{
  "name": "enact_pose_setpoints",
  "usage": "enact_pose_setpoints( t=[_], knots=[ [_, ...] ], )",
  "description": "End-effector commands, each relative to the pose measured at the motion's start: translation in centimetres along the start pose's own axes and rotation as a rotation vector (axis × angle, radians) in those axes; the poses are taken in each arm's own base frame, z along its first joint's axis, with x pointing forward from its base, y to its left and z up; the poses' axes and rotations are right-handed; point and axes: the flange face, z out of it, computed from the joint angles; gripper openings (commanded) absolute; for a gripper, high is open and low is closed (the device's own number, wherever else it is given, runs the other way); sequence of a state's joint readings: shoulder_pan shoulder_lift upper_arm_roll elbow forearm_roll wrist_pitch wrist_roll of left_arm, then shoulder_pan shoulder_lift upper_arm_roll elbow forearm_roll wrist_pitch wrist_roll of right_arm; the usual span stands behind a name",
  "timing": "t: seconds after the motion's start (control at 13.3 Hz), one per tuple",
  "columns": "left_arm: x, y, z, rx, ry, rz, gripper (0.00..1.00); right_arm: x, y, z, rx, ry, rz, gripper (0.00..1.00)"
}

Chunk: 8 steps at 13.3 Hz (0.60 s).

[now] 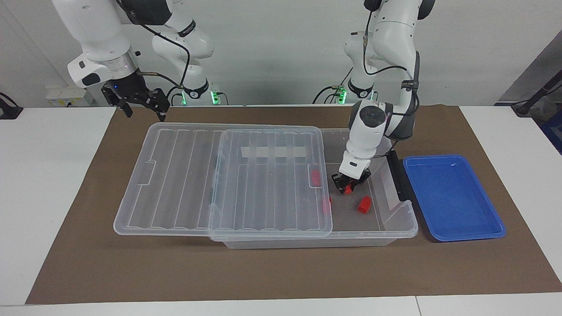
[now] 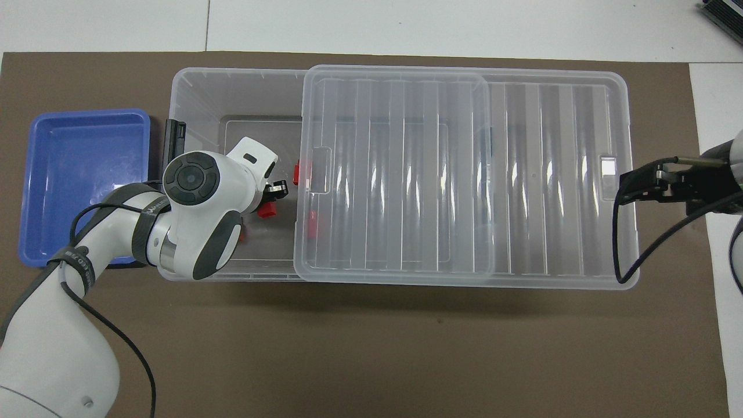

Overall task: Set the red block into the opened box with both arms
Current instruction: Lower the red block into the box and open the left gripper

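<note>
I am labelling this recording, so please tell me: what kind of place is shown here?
Probably a robotics lab: two white arms mounted at a white table covered by a brown mat, a plain wall, and only test props, a clear box and blue tray.

Clear glossy plastic box; matt brown mat.

White jointed arms, black cables, green base lights.

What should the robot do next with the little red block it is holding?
Probably open up and let it go. The left end effector is shut on a red block low inside the open end of the box, beside another red block. The right end effector waits by the lid.
</note>
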State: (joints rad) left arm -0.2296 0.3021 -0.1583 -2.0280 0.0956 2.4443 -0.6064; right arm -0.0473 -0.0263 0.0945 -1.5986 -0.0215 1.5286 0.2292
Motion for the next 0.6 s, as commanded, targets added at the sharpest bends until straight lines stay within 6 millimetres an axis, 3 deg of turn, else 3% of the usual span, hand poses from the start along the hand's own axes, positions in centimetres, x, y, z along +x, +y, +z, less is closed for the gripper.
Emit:
enact_pose_setpoints(
  t=[0.0, 0.3, 0.38, 0.45, 0.53],
  knots=[
    [-0.41, 0.02, 0.84, -0.003, 0.023, 0.016, 0.00, -0.30, 0.25, 0.12, 0.000, -0.001, -0.022, 1.00],
    [-0.51, -0.01, 1.40, 0.003, 0.020, 0.026, 0.00, -0.04, 0.43, 0.44, 0.003, 0.009, -0.021, 1.00],
    [-0.52, 0.00, 1.40, 0.012, 0.026, 0.040, 0.30, 0.01, 0.50, 0.51, 0.004, 0.014, -0.020, 1.00],
    [-0.56, -0.03, 1.44, 0.017, 0.025, 0.045, 0.47, 0.02, 0.50, 0.50, 0.004, 0.015, -0.021, 1.00],
    [-0.54, -0.13, 1.47, 0.019, 0.022, 0.043, 0.56, 0.04, 0.50, 0.48, 0.004, 0.017, -0.021, 1.00]
  ],
)
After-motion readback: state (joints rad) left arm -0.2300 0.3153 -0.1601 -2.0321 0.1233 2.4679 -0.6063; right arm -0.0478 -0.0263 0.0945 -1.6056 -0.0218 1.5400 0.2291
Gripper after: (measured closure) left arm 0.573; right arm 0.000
